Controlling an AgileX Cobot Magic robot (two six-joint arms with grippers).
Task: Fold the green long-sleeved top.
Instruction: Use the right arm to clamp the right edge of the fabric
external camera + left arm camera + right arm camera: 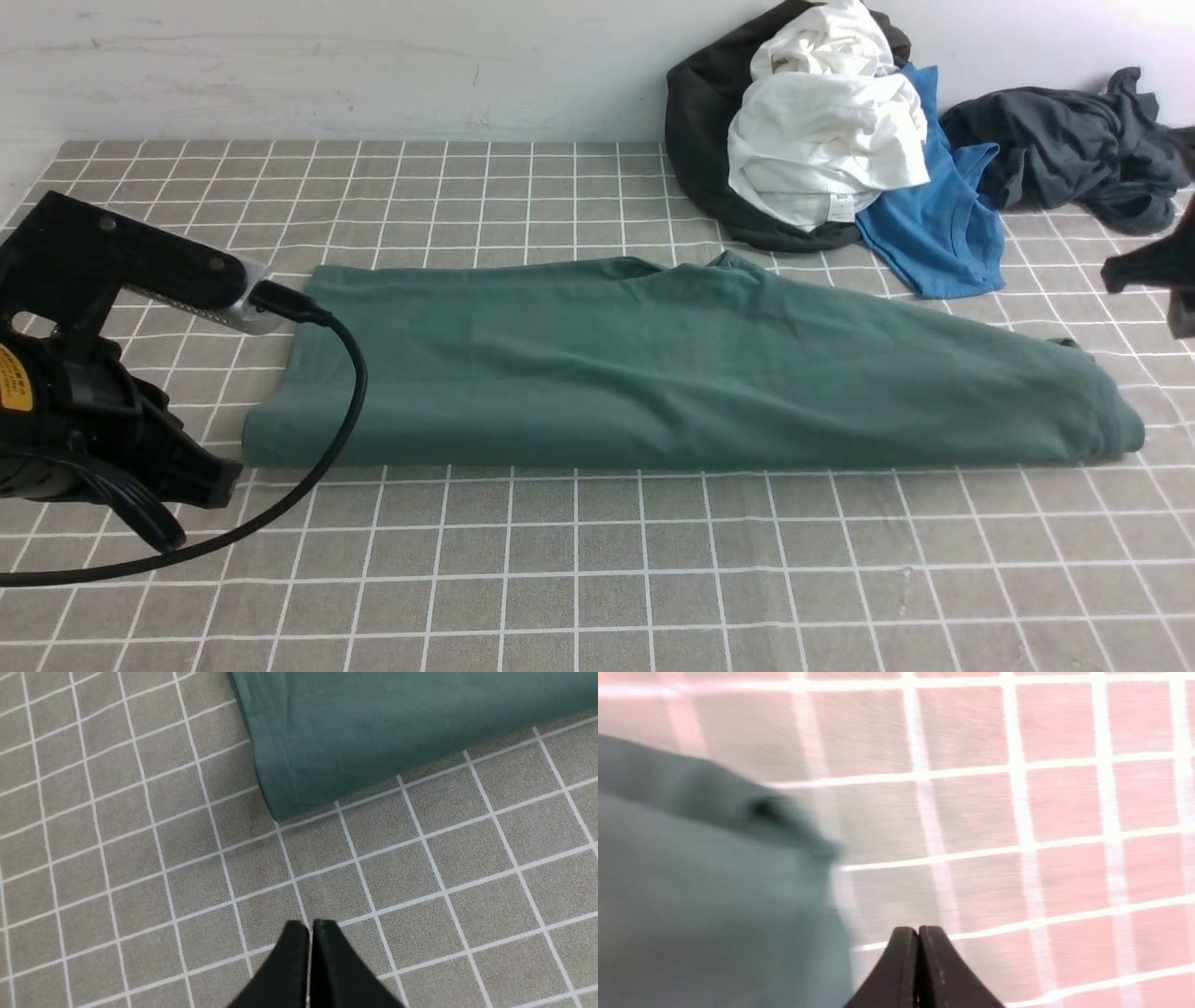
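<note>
The left arm [89, 373] fills the near-left corner of the desk [653, 569], and its black cable [350, 411] loops across the left end of the green long-sleeved top [691, 364]. The left gripper [310, 926] is clenched on nothing, over bare checked cloth just off the top's hemmed corner. The top lies folded in a long band across the middle of the desk, running from the left side to near the right edge. The right gripper [919, 931] is also pressed closed and empty, beside the top's right end; that view is blurred. At the far-right corner a white garment [826, 140] lies heaped on a dark garment [705, 121], with a blue shirt [938, 224] and a dark grey garment [1064, 145] alongside.
</note>
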